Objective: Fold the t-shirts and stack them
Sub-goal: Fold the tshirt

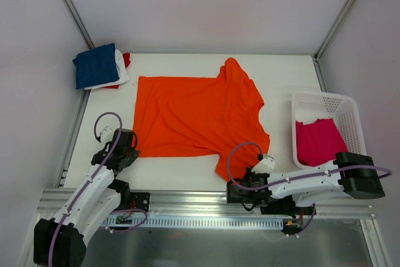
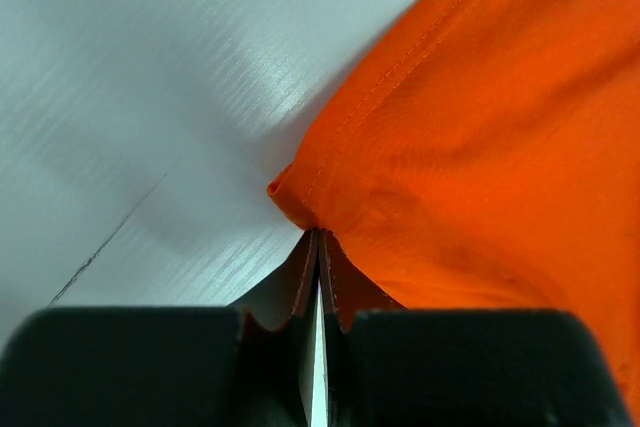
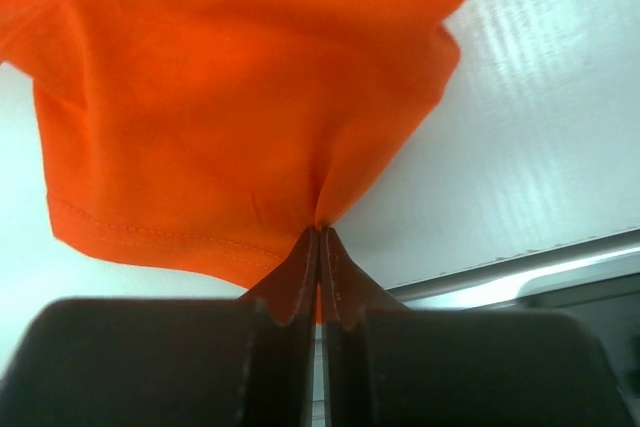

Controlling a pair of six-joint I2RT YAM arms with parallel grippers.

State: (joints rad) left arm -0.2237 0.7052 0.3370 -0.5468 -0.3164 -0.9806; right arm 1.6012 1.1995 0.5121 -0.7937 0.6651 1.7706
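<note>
Midway through a laundry job, a bright orange t-shirt (image 1: 194, 117) of plain soft cloth lies spread flat and unfolded across the middle of a white table (image 1: 287, 79), hem to the left and collar to the right, with no fold in it yet. The left gripper (image 2: 318, 247) is clamped tight on the near hem corner of the orange t-shirt, its jaws pressed together with the stitched edge pinched at their tips. The right gripper (image 3: 320, 237) is likewise closed hard on a gathered fold at the edge of the shirt's near sleeve. Both pinch points sit on the shirt's near edge, which suggests the first fold is about to begin, probably by carrying that edge over toward the far one. Off the orange t-shirt's far left corner sits the work already finished: a folded navy blue t-shirt (image 1: 95, 65) resting on a white t-shirt (image 1: 122, 73), with a sliver of what appears to be a red t-shirt (image 1: 127, 59) showing behind and beneath them. How neatly the lower two are folded cannot be told from here. To the right of the orange t-shirt, well apart from it, stands a white plastic lattice basket (image 1: 340, 107) holding a crumpled magenta-pink t-shirt (image 1: 319, 142) that awaits its turn. By this count roughly three garments are stacked, one is in hand and unfolded, and at least one more remains in the basket, so the job looks a little past its halfway mark.
</note>
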